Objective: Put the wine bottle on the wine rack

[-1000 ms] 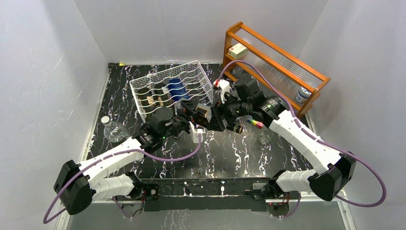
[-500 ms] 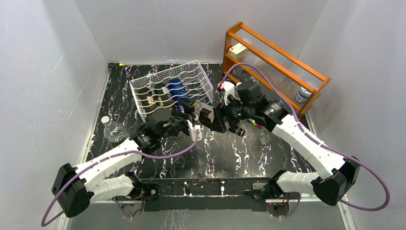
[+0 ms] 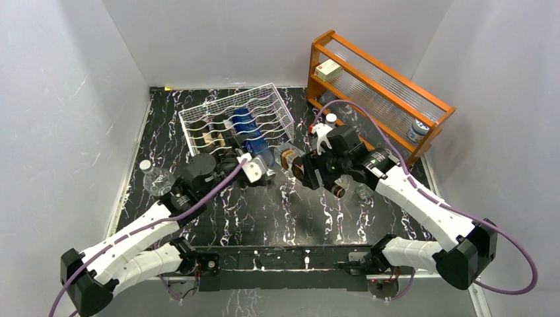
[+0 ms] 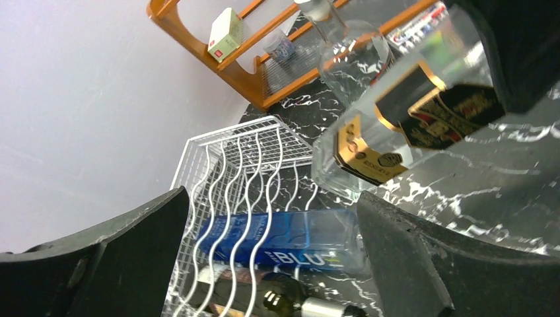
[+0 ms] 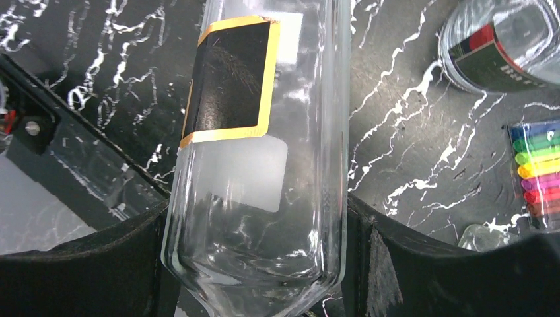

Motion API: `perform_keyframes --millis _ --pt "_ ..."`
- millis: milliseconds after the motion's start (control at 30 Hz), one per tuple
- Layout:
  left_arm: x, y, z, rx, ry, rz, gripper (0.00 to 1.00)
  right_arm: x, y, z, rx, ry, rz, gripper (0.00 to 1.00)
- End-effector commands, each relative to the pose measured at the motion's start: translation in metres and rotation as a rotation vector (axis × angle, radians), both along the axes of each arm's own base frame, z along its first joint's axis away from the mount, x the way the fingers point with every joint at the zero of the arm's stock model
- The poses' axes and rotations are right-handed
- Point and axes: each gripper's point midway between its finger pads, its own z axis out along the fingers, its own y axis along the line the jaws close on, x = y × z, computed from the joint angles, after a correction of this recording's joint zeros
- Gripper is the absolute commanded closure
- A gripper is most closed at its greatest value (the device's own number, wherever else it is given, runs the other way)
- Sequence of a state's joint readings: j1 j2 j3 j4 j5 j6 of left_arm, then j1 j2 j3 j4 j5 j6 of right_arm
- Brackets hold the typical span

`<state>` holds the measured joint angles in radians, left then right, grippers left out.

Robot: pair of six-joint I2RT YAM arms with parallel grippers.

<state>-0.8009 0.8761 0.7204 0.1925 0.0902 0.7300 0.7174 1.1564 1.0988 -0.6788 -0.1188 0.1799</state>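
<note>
The wine bottle [image 5: 261, 165] is clear glass with a black label edged in gold. My right gripper [image 5: 257, 224] is shut on its body and holds it lying above the table. From the top view the bottle [image 3: 288, 159] hangs just right of the white wire wine rack [image 3: 228, 119], in my right gripper [image 3: 300, 168]. My left gripper [image 3: 256, 170] is open beside the rack's front with nothing between its fingers [image 4: 112, 257]. In the left wrist view the wine bottle [image 4: 396, 119] is up and to the right. A blue bottle [image 4: 284, 241] and dark bottles lie in the rack [image 4: 231, 158].
An orange wooden shelf [image 3: 380, 86] stands at the back right with a small box [image 3: 328, 69] and a cup [image 3: 417, 130] on it. A clear water bottle [image 3: 153, 177] stands at the left edge. A round labelled bottle [image 5: 502, 46] and coloured markers [image 5: 538, 172] lie under the right arm.
My left gripper opened, let go of the wine bottle and drew back to the left. The right gripper kept the bottle and shifted slightly right.
</note>
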Motion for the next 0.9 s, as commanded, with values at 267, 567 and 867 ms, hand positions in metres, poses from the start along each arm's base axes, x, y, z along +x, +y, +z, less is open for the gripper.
perform_keyframes --millis 267,567,867 --pt "0.002 0.024 0.056 -0.519 0.364 0.258 0.02 0.058 0.03 0.013 0.159 -0.262 -0.066 1.0" --pt "0.01 0.042 0.056 -0.575 0.418 0.4 0.02 0.086 0.044 0.002 0.196 -0.327 -0.119 1.0" --pt "0.011 0.045 0.056 -0.565 0.434 0.426 0.02 0.098 0.051 -0.007 0.212 -0.338 -0.151 1.0"
